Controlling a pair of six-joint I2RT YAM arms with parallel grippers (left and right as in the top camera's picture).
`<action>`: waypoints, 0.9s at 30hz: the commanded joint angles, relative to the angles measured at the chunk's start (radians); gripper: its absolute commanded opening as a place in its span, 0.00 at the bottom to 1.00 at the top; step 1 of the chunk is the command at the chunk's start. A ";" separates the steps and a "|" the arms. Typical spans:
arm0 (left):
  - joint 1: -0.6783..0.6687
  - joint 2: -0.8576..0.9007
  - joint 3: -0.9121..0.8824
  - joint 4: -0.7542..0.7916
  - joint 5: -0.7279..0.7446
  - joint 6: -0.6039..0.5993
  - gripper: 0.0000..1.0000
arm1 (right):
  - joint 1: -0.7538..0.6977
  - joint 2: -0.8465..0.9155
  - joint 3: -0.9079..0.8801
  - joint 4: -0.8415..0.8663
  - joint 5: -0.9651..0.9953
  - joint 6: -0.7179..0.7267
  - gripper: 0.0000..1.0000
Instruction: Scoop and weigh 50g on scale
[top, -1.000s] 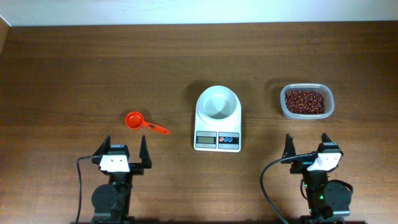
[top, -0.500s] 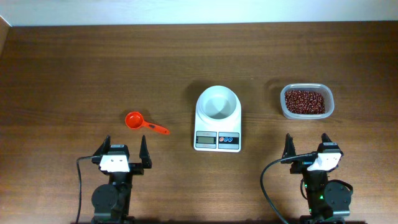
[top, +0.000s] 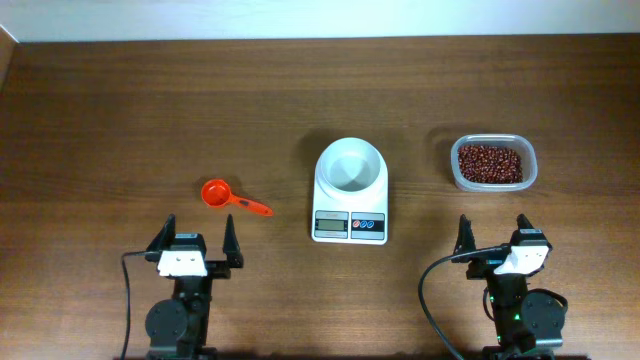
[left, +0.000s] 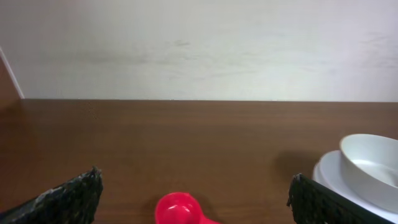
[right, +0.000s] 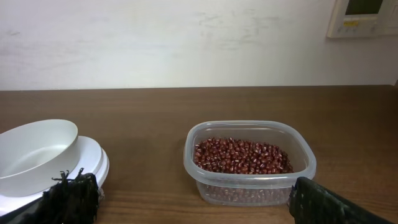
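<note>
Left gripper (top: 200, 232): we see its jaws spread wide with nothing between them. It sits well above the table (top: 120, 110) at about 8 to 9 o'clock from the scale.
Right gripper (top: 492, 230): it is likewise spread wide and holds nothing, at about 3 to 4 o'clock from the scale.
Scale (top: 349, 205): we find it upright at the middle of the table, with its display and two round buttons facing the arms.
Bowl (top: 350, 165): white and round, it sits on the scale's top, and we see nothing in it.
Beans (top: 489, 163): we see them all heaped inside the tub, at roughly 2 o'clock from the scale and well apart from it.
Tub (top: 531, 172): it is clear plastic with no lid on, straight ahead at 12 o'clock from the right gripper.
Scoop (top: 216, 193): orange-red, it lies flat on the table at 9 o'clock from the scale. Its cup faces up and its handle points toward 4 o'clock. We see it ahead of the left gripper, touching neither finger.
</note>
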 joint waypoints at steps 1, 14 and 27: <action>0.005 -0.010 0.033 -0.041 0.156 -0.021 0.99 | 0.006 -0.010 -0.009 -0.001 0.002 -0.008 0.99; 0.005 0.127 0.299 -0.233 0.167 -0.106 0.99 | 0.006 -0.010 -0.009 -0.001 0.002 -0.008 0.99; 0.005 0.614 0.684 -0.517 0.220 -0.106 0.99 | 0.006 -0.010 -0.009 -0.001 0.002 -0.008 0.99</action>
